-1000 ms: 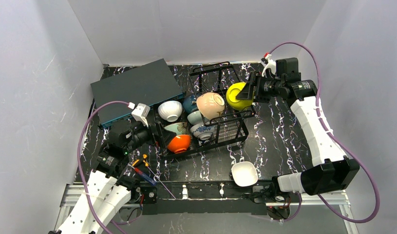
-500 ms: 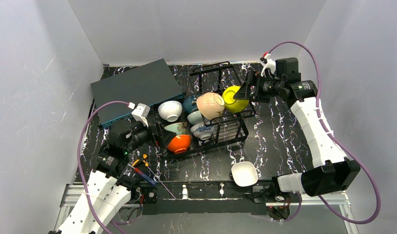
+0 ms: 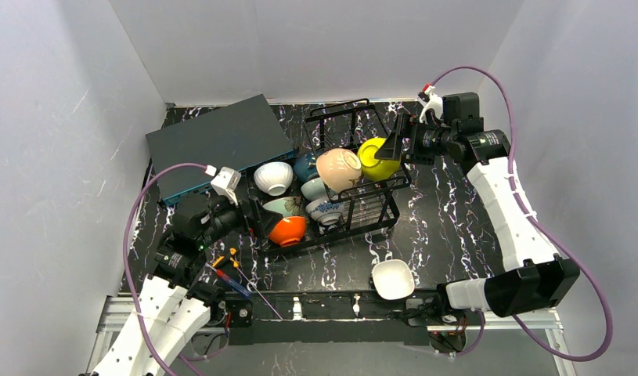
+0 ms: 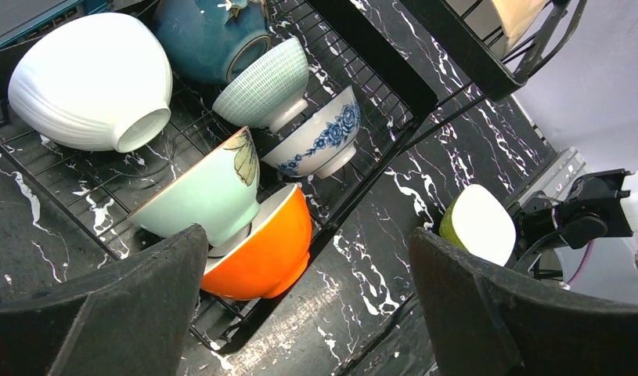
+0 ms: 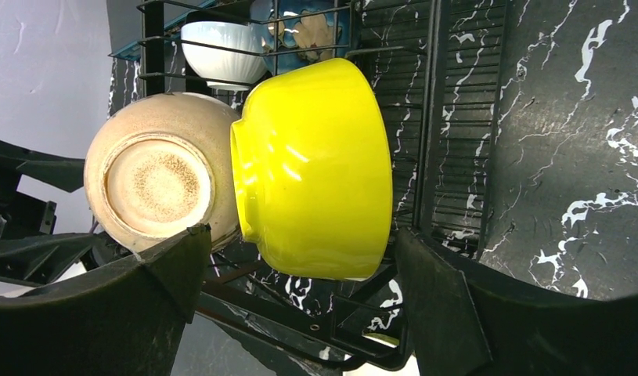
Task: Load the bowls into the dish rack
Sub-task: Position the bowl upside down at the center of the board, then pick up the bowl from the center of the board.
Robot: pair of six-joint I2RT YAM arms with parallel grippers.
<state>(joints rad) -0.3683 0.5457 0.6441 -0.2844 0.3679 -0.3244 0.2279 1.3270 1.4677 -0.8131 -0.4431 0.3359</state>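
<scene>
Right gripper (image 5: 300,233): jaws spread wide, one finger on each side of the yellow bowl (image 5: 315,164), a sliver of gap visible on the left side (not clamped).
Yellow bowl: tipped on its side on the raised far-right section of the dish rack (image 3: 355,227), foot turned toward the pinkish beige bowl (image 5: 155,180) and touching it.
Pinkish beige bowl: also on its side on that raised section, its speckled underside facing the right wrist camera.
Left gripper (image 4: 308,233): fully open, holding nothing, hovering above the near-left corner of the rack.
Lower rack, near end: orange bowl (image 4: 268,251) with a mint-green bowl (image 4: 202,196) nested in it, both tilted.
Lower rack, further in: blue-and-white patterned bowl (image 4: 319,141), ribbed pale-green bowl (image 4: 264,82), dark blue bowl (image 4: 206,39), white ribbed bowl (image 4: 88,78) lying on its side.
Outside the rack: one white bowl (image 3: 393,278) upright on the black marbled table (image 3: 456,204), near its front edge.
Behind the rack, left: dark grey flat box (image 3: 218,141).
</scene>
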